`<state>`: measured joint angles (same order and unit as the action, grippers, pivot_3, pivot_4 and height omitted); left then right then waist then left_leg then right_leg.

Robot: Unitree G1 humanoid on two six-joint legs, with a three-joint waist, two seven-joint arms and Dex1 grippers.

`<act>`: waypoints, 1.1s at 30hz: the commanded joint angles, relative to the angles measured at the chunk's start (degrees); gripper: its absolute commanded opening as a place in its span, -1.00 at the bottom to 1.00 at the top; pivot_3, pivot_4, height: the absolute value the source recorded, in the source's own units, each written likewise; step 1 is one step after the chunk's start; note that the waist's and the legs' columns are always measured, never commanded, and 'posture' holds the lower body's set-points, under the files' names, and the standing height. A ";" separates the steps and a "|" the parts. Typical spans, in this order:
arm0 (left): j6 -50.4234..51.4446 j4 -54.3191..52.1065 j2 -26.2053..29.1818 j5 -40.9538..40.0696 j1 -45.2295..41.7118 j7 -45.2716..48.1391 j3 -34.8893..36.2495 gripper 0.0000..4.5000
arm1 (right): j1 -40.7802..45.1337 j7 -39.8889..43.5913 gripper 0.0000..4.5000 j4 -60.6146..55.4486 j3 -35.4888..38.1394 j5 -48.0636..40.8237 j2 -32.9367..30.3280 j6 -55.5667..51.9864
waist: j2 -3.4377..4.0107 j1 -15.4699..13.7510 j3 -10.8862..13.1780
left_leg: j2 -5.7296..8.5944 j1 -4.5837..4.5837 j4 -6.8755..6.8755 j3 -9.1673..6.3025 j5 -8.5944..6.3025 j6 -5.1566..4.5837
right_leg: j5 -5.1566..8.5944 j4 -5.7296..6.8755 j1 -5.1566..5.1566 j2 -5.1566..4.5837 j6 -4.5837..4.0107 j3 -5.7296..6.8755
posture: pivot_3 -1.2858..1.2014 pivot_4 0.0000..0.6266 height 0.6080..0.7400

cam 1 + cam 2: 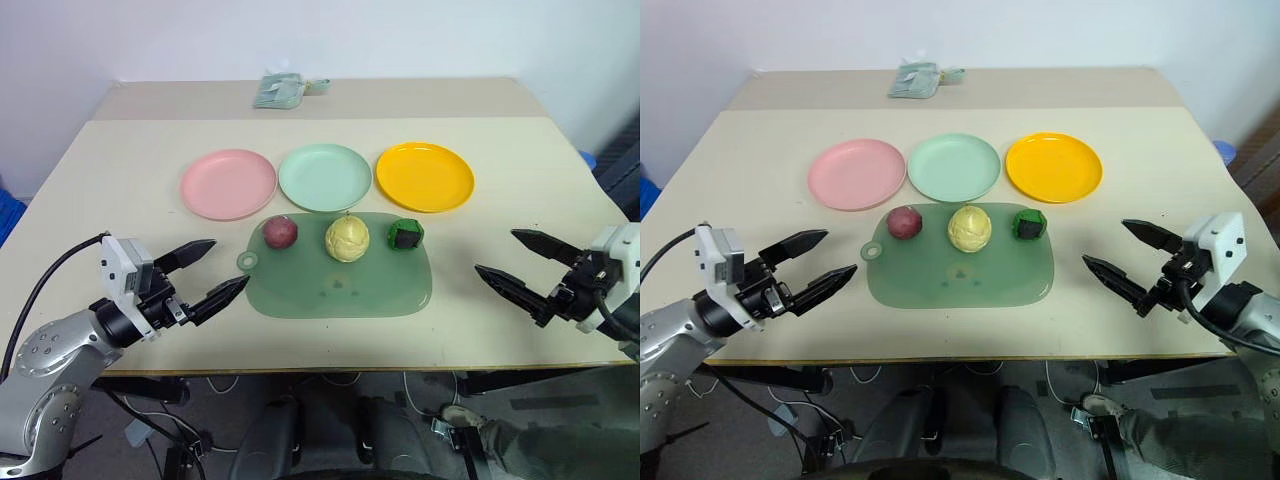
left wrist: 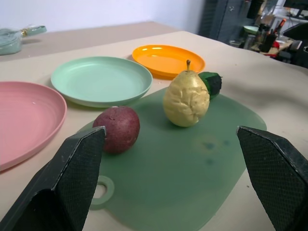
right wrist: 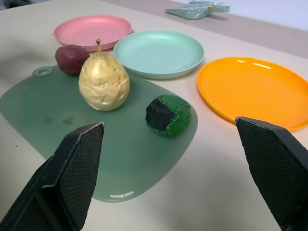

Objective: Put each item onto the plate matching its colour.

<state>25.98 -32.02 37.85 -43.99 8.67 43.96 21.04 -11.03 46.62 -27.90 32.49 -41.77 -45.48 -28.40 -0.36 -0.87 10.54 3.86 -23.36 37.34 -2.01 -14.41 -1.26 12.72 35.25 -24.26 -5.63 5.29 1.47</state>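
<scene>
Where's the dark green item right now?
The dark green item sits on the green board, at its far right corner, beside the yellow pear, just before the orange-yellow plate.

This looks like a robotics lab or test room. A plain beige table (image 1: 140, 160) stands against a bare white wall (image 1: 400, 35), laid out beyond the grippers with toy food and coloured plastic plates. Loose cables (image 1: 330, 380) trail under the table's near edge. In the left wrist view, dark equipment racks and a cluttered workbench (image 2: 269, 33) stand past the table's far corner.
</scene>
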 commanded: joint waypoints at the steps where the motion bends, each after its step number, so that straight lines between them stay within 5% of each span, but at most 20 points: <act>1: -0.53 -0.06 1.03 0.45 -0.71 0.94 -0.10 1.00 | -0.15 -0.04 0.98 -2.62 1.03 -0.55 -0.26 0.22 | 0.00 0.01 0.00 | 0.00 0.00 0.00 0.00 0.00 0.00 | 0.00 0.00 0.00 0.00 0.00 0.00 | 0.03 -0.52 1.00; 21: 5.10 -3.90 0.90 -0.97 -4.74 -6.71 -0.58 1.00 | 2.48 0.23 0.98 -2.98 -4.06 -0.33 -0.10 0.76 | 0.00 -0.01 0.00 | -0.01 -0.01 0.00 0.00 -0.01 -0.01 | 0.00 -0.03 0.00 0.00 0.00 0.00 | 0.03 -0.52 1.00; 33: 17.22 4.97 -7.73 3.67 -22.96 -24.77 -12.39 1.00 | 18.45 4.63 0.98 0.81 -17.28 -0.06 2.41 2.41 | -0.08 0.03 0.04 | 0.03 -0.01 0.07 0.01 0.00 -0.02 | -0.13 0.03 0.02 0.08 0.22 0.04 | 0.03 -0.52 1.00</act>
<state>41.45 -27.09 30.12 -41.22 -13.01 21.74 8.73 6.09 50.59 -26.85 15.53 -41.67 -43.48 -27.13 -0.44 -0.84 10.59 3.89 -23.37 37.41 -2.00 -14.41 -1.28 12.58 35.28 -24.24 -5.56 5.52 1.51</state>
